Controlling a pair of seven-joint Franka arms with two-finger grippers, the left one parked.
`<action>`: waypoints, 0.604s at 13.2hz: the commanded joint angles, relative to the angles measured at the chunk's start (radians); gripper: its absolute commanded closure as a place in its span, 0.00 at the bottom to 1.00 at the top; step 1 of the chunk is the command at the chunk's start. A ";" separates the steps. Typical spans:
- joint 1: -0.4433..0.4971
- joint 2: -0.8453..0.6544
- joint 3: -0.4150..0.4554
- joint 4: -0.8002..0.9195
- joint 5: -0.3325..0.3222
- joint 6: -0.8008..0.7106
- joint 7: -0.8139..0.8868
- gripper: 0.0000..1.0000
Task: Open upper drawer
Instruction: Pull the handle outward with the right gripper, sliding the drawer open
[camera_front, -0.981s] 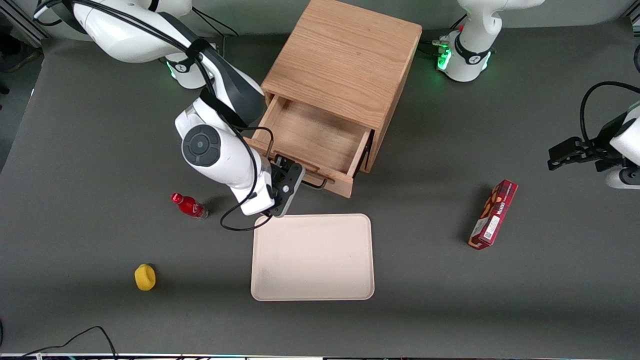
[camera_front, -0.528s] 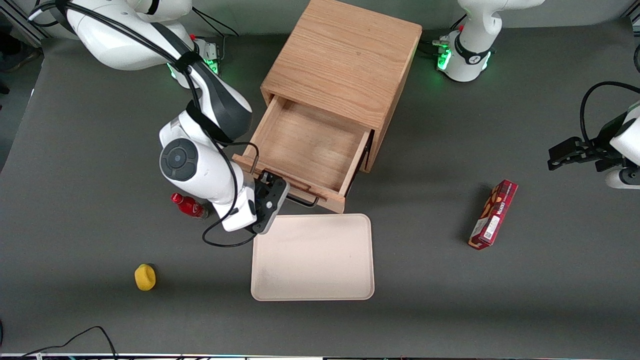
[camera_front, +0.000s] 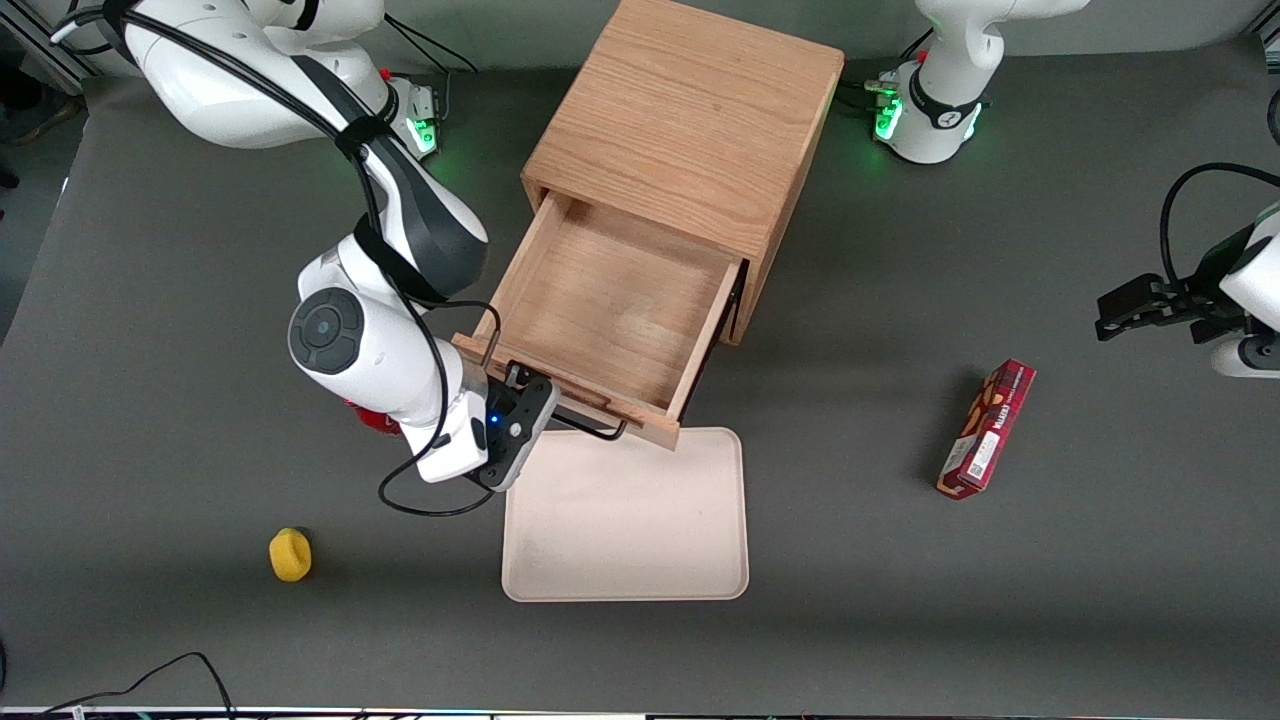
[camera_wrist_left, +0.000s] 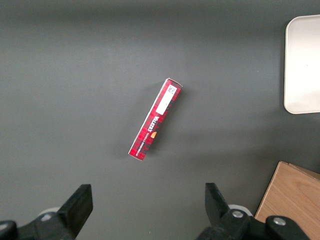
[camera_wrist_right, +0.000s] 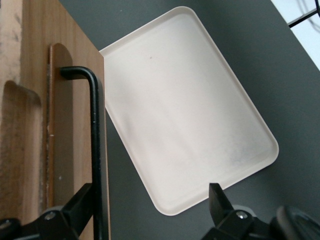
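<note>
The upper drawer (camera_front: 605, 300) of the light-oak cabinet (camera_front: 690, 130) stands pulled far out, and its wooden tray is empty. Its front panel also shows in the right wrist view (camera_wrist_right: 75, 125). Its black wire bar handle (camera_front: 592, 427) runs along the front. My right gripper (camera_front: 530, 385) is open at the handle. In the right wrist view the gripper (camera_wrist_right: 150, 202) has its fingers wide apart. The handle bar (camera_wrist_right: 96, 150) passes between them, close against one finger (camera_wrist_right: 82, 207). The lower drawer is hidden under the upper one.
A cream tray (camera_front: 625, 520) lies on the grey table just nearer the front camera than the drawer, whose front corner overlaps its edge. A red bottle (camera_front: 372, 418) is mostly hidden under my arm. A yellow object (camera_front: 290, 553) and a red box (camera_front: 987, 428) lie apart.
My gripper has moved toward the front camera with the handle between its fingers. The upper drawer has slid farther out, reaching over the tray's edge. My arm now covers most of the red bottle.
</note>
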 joint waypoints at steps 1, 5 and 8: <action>0.003 0.019 -0.019 0.030 0.051 0.015 -0.064 0.00; 0.008 0.019 -0.032 0.032 0.059 0.029 -0.068 0.00; 0.009 -0.004 -0.034 0.030 0.124 0.027 -0.053 0.00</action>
